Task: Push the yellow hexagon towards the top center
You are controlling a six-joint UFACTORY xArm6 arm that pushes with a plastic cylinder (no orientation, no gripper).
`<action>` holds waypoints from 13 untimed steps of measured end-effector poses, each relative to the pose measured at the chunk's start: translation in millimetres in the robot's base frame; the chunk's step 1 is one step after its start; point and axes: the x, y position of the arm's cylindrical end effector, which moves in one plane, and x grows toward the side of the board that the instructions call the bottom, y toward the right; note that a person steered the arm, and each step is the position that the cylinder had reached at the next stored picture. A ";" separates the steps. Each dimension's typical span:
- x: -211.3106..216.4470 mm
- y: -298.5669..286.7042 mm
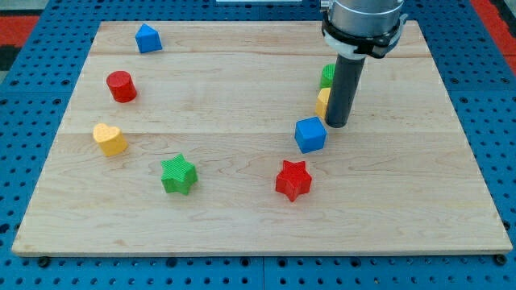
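No claw on this rig, just a dark rod, so nothing open or shut and nothing held; my tip [337, 125] sat on the wooden board [242, 217], right of centre. The yellow hexagon [323, 102] was just to the view's left of the rod, half hidden by it, so only its left part showed and the shape was hard to confirm; tip looked touching or nearly touching its lower right side, couldn't tell which. A green block [326, 75] stood right above the yellow one, towards the view's top, also partly hidden, shape unclear. A blue cube [310, 134] lay just below-left of the tip, close to the yellow one. Elsewhere, well apart: red star [293, 180], green star [178, 175], yellow heart [109, 138], red cylinder [122, 86], and another blue block [147, 38] near the top left. Step in hand, as I judged it: tip lined up at the hexagon, the push not done, since the block was mid-board and right of centre. Next move prob. called for a push up and to the view's left, from under the block's lower right. Risk: the green block sat in the path and could be shoved along or deflect the hexagon.
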 end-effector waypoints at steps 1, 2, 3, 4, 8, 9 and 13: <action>-3.8 7.7; -4.7 28.5; -8.2 13.2; -24.0 -19.2; -35.4 -29.0; -52.1 -32.2; -100.4 -35.3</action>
